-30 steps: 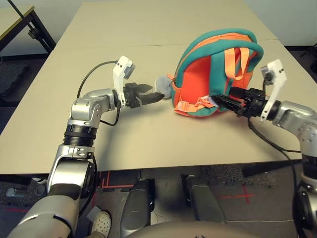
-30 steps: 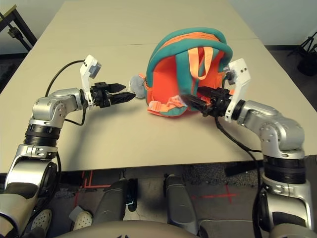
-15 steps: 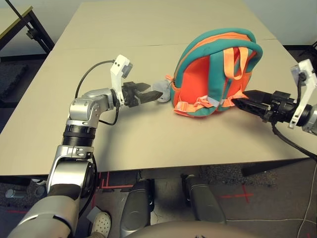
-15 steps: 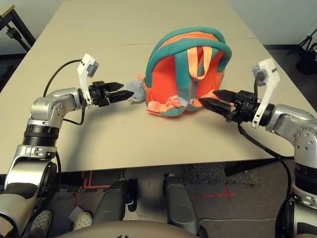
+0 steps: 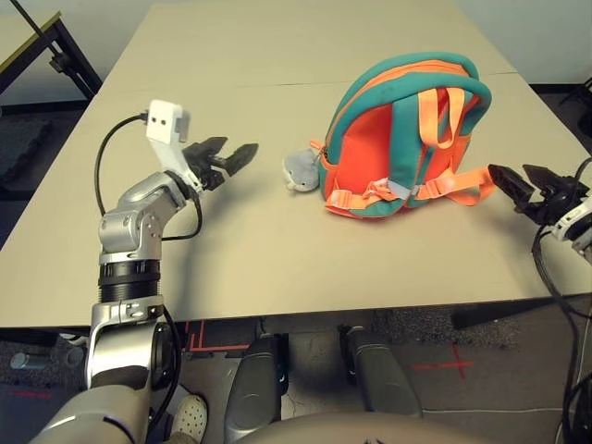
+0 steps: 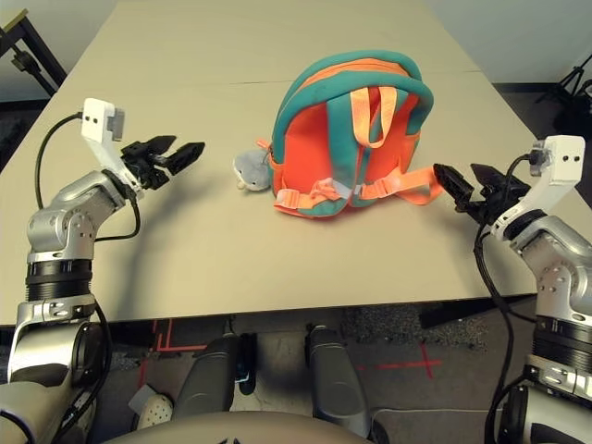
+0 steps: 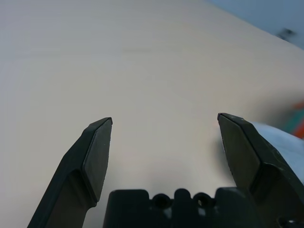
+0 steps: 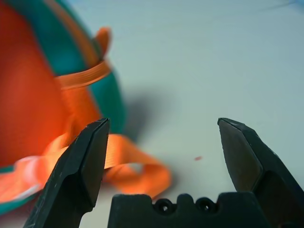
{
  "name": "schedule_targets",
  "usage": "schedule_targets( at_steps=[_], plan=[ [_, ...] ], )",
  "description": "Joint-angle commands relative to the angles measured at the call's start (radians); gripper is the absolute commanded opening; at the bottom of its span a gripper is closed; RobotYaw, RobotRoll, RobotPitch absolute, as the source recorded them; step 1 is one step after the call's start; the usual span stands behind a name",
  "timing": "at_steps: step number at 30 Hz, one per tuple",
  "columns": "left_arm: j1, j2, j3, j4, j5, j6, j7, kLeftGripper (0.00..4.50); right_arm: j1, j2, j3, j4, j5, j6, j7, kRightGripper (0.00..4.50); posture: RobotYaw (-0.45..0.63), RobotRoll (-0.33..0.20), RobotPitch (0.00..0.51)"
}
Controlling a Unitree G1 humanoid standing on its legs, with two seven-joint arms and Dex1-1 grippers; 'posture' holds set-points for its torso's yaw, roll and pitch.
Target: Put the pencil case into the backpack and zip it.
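Note:
The orange backpack (image 5: 398, 139) with teal trim stands upright on the table, straps facing me, and its zipper looks closed along the top. A grey plush toy (image 5: 301, 171) lies at its left foot. A light orange strap (image 5: 467, 185) loops out on the table at its right. My left gripper (image 5: 236, 153) hovers open to the left of the plush, clear of it. My right gripper (image 5: 516, 176) is open just right of the strap loop (image 8: 137, 164), with nothing between its fingers. The pencil case is out of view.
The beige table (image 5: 277, 55) stretches far behind the backpack, with a seam running across it. A black stand (image 5: 55, 46) is off the table at the far left. The table's front edge runs near my body, well short of both grippers.
Both arms have drawn back from the backpack, the left away from the plush and the right off to the right. The strap now lies looped out on the table.

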Motion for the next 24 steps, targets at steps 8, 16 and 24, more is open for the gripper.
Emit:
schedule_targets(
  at_steps=[8,16,24],
  plan=[
    [0.082,-0.007,0.065,0.055,0.119,-0.293,0.225,4.45,-0.034,0.026,-0.013,0.164,-0.045,-0.234,-0.013,4.5,-0.13,0.0,0.175],
    [0.142,0.002,0.1,0.077,0.152,-0.379,0.333,4.45,-0.073,0.031,0.014,0.234,-0.058,-0.304,-0.004,4.5,-0.11,0.0,0.177],
    [0.145,0.005,0.103,0.101,0.148,-0.401,0.355,4.45,-0.094,0.035,0.021,0.265,-0.067,-0.334,0.002,4.5,-0.1,0.0,0.169]
  ],
)
